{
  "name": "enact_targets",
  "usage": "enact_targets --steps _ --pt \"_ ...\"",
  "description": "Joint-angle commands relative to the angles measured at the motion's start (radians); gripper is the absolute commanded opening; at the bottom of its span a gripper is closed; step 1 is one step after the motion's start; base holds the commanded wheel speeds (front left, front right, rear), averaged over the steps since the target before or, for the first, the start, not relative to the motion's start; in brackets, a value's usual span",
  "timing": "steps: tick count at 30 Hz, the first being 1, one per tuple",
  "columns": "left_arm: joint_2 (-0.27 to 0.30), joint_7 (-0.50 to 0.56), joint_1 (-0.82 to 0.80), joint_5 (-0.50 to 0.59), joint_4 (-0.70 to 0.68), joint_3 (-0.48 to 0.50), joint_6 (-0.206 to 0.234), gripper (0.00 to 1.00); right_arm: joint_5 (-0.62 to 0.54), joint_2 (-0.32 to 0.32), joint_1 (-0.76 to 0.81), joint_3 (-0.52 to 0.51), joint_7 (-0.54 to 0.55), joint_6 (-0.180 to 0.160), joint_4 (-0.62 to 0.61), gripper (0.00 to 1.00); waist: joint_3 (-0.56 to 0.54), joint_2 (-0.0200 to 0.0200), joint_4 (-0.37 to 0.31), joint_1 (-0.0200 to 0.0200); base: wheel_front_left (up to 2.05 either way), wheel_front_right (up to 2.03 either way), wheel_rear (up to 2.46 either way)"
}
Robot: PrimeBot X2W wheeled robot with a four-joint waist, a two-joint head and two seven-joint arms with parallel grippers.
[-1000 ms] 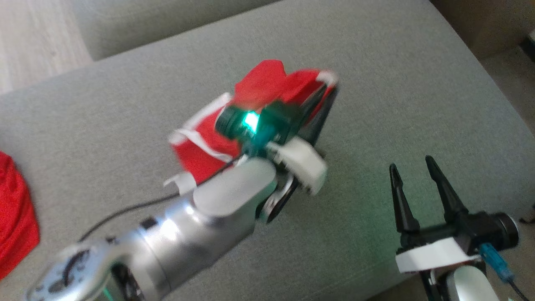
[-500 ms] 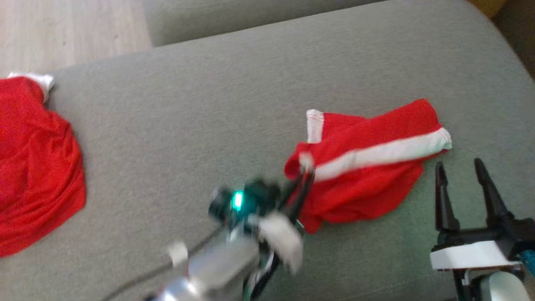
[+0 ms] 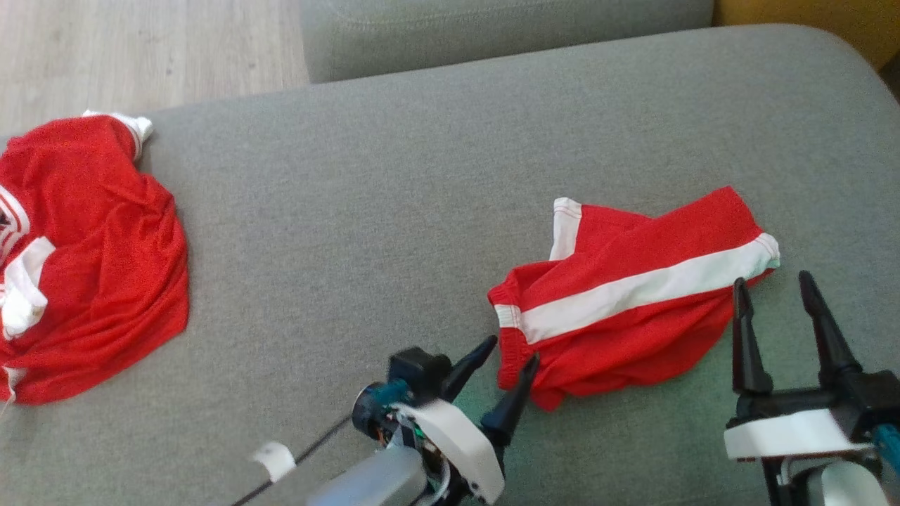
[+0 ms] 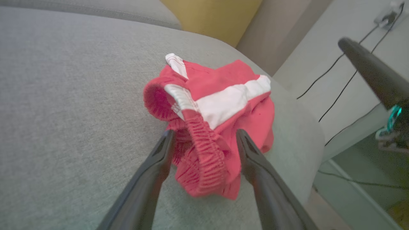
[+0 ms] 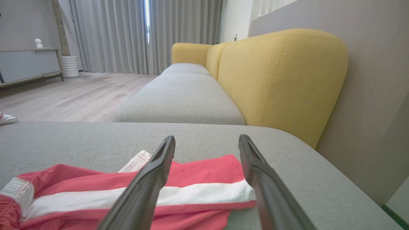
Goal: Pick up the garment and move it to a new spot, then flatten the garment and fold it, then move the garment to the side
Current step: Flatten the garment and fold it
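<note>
Grey cushion (image 3: 394, 211) under red shorts (image 3: 626, 302) (yellow backrest (image 5: 281, 80)) — wood floor (image 3: 140, 49) beyond.

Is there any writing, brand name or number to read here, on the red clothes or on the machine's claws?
No readable text anywhere.
Red shorts: a plain white stripe, no print.
Red garment at the left: a small dark mark at the picture's edge, cut off and too small to read.
Left gripper and right gripper: no lettering visible.
</note>
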Motion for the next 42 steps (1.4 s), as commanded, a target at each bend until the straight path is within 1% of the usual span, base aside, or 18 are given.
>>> enact_targets --steps 1,3,5,6,12,18,20,22,23,24,25,26,27,28,33,37,40,42 --pt "-0.004 0.015 -0.011 -0.085 -0.041 0.066 -0.021 1.00 -0.011 -0.009 0.000 0.032 -0.004 0.007 -0.025 1.00 -0.019 0.0000 -0.006 0.0001 0.00 0.00 0.00" --pt "-0.004 0.051 -0.003 -0.180 -0.054 0.099 -0.039 1.00 -0.013 -0.009 0.004 0.037 -0.004 0.007 -0.024 1.00 -0.028 0.0000 -0.013 0.0001 0.00 0.00 0.00" --pt "-0.004 0.080 -0.005 -0.261 -0.064 0.127 -0.042 1.00 -0.015 -0.009 0.008 0.041 -0.004 0.007 -0.023 1.00 -0.035 0.0000 -0.019 0.0001 0.00 0.00 0.00" --pt "-0.004 0.080 -0.005 -0.261 -0.064 0.127 -0.042 1.00 -0.015 -0.009 0.008 0.041 -0.004 0.007 -0.023 1.00 -0.035 0.0000 -0.019 0.0001 0.00 0.00 0.00" --pt "-0.004 0.135 -0.023 -0.410 -0.050 0.154 -0.019 1.00 -0.018 -0.009 0.019 0.052 -0.004 0.007 -0.022 1.00 -0.045 0.0000 -0.048 0.0001 0.00 0.00 0.00" --pt "-0.004 0.123 -0.043 -0.465 -0.044 0.139 -0.016 1.00 -0.023 -0.009 0.030 0.047 -0.004 0.007 -0.024 1.00 -0.048 0.0000 -0.061 0.0001 0.00 0.00 0.00" --pt "-0.004 0.114 -0.049 -0.476 -0.038 0.134 -0.016 0.82 -0.023 -0.009 0.033 0.047 -0.004 0.007 -0.024 1.00 -0.049 0.0000 -0.063 0.0001 0.00 0.00 0.00" --pt "-0.004 0.104 -0.054 -0.496 -0.033 0.135 -0.013 0.70 -0.023 -0.009 0.035 0.050 -0.004 0.007 -0.023 1.00 -0.048 0.0000 -0.064 0.0001 0.00 0.00 0.00" --pt "-0.004 0.101 -0.059 -0.501 -0.030 0.131 -0.012 0.66 -0.024 -0.009 0.035 0.052 -0.004 0.007 -0.023 1.00 -0.047 0.0000 -0.064 0.0001 0.00 0.00 0.00" --pt "-0.004 0.099 -0.064 -0.506 -0.027 0.127 -0.011 0.65 -0.024 -0.009 0.035 0.054 -0.004 0.007 -0.022 1.00 -0.046 0.0000 -0.063 0.0001 0.00 0.00 0.00" --pt "-0.004 0.095 -0.070 -0.511 -0.024 0.123 -0.010 0.61 -0.024 -0.009 0.035 0.056 -0.004 0.007 -0.022 1.00 -0.045 0.0000 -0.062 0.0001 0.00 0.00 0.00" --pt "-0.004 0.093 -0.076 -0.516 -0.022 0.119 -0.009 0.47 -0.025 -0.009 0.034 0.058 -0.004 0.007 -0.022 1.00 -0.044 0.0000 -0.061 0.0001 0.00 0.00 0.00" --pt "-0.004 0.088 -0.082 -0.520 -0.020 0.115 -0.008 0.30 -0.025 -0.009 0.034 0.058 -0.004 0.007 -0.023 1.00 -0.042 0.0000 -0.060 0.0001 0.00 0.00 0.00" --pt "-0.004 0.085 -0.087 -0.524 -0.019 0.110 -0.007 0.00 -0.026 -0.009 0.033 0.058 -0.004 0.007 -0.024 1.00 -0.039 0.0000 -0.059 0.0001 0.00 0.00 0.00" --pt "-0.004 0.085 -0.107 -0.538 -0.013 0.080 -0.017 0.00 -0.028 -0.009 0.030 0.052 -0.004 0.007 -0.028 1.00 -0.027 0.0000 -0.048 0.0001 0.00 0.00 0.00" --pt "0.000 0.093 -0.132 -0.506 0.009 0.048 -0.031 0.00 -0.015 -0.009 0.013 0.040 -0.004 0.007 -0.021 1.00 -0.013 0.0000 -0.032 0.0001 0.00 0.00 0.00" --pt "0.031 0.100 -0.163 -0.472 0.027 0.031 -0.037 0.00 -0.001 -0.009 -0.015 0.029 -0.004 0.007 -0.011 1.00 0.005 0.0000 -0.011 0.0001 0.00 0.00 0.00" --pt "0.053 0.086 -0.185 -0.453 0.042 0.034 -0.035 0.00 0.039 -0.009 -0.036 0.016 -0.004 0.007 0.020 1.00 0.017 0.0000 0.002 0.0001 0.00 0.00 0.00"
